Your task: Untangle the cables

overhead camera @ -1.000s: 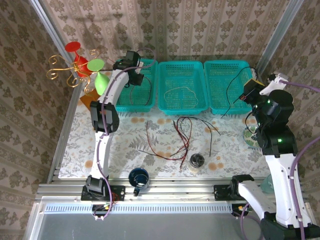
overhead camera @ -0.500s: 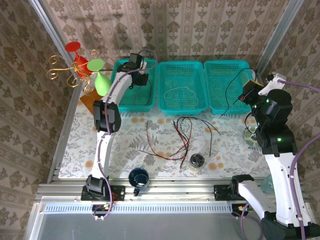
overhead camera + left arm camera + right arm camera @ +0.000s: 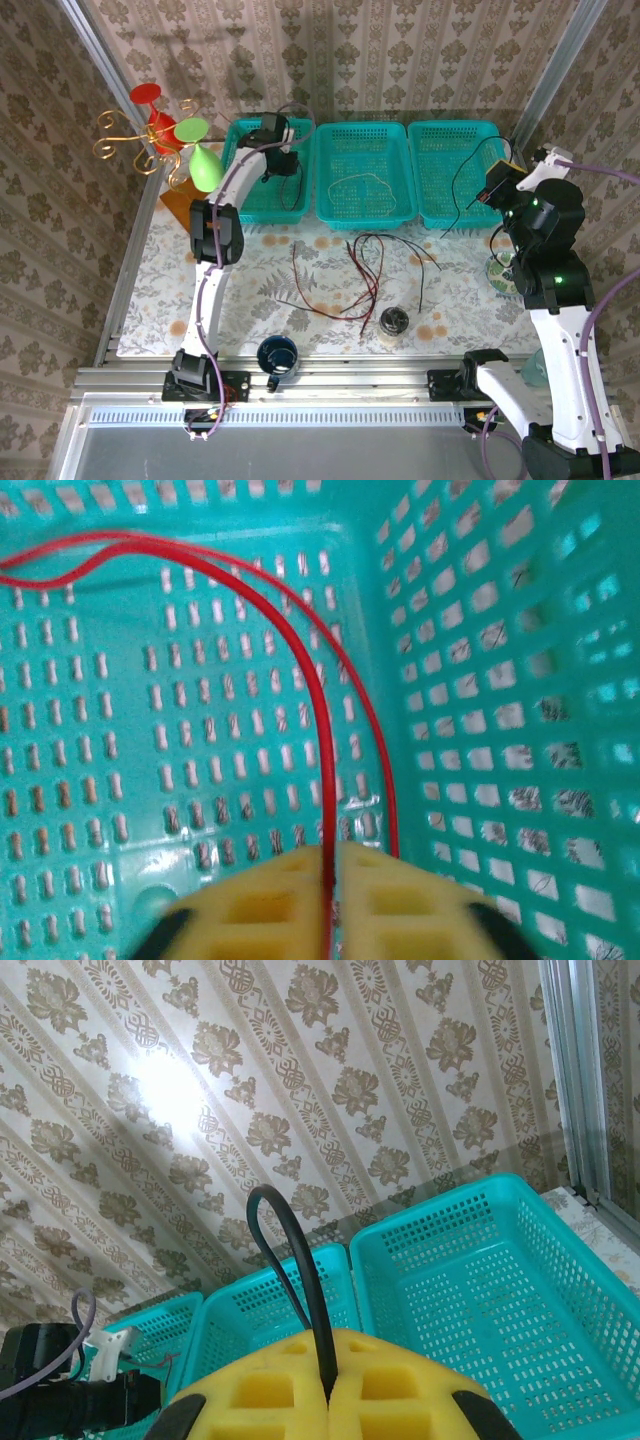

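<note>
My left gripper (image 3: pixel 283 158) reaches into the left teal basket (image 3: pixel 258 216). In the left wrist view a red cable (image 3: pixel 320 700) runs through a hairline gap between the yellow pads (image 3: pixel 260 900), my left gripper (image 3: pixel 333 852) barely open around it, low over the basket floor (image 3: pixel 120 730). My right gripper (image 3: pixel 494 190) hangs over the right basket (image 3: pixel 450 125), shut on a black cable (image 3: pixel 306 1281) that loops up from the right gripper (image 3: pixel 328 1360). A cream cable (image 3: pixel 365 182) lies in the middle basket (image 3: pixel 365 223). Red and black cables (image 3: pixel 365 275) lie crossed on the table.
A dark blue mug (image 3: pixel 277 355) and a small round jar (image 3: pixel 394 321) stand near the front edge. A wire stand with red and green cups (image 3: pixel 165 130) occupies the back left. A green plate (image 3: pixel 500 272) lies beside the right arm.
The left gripper has slid to the right inside the left basket with the red cable. The right arm and its black cable have stayed put.
</note>
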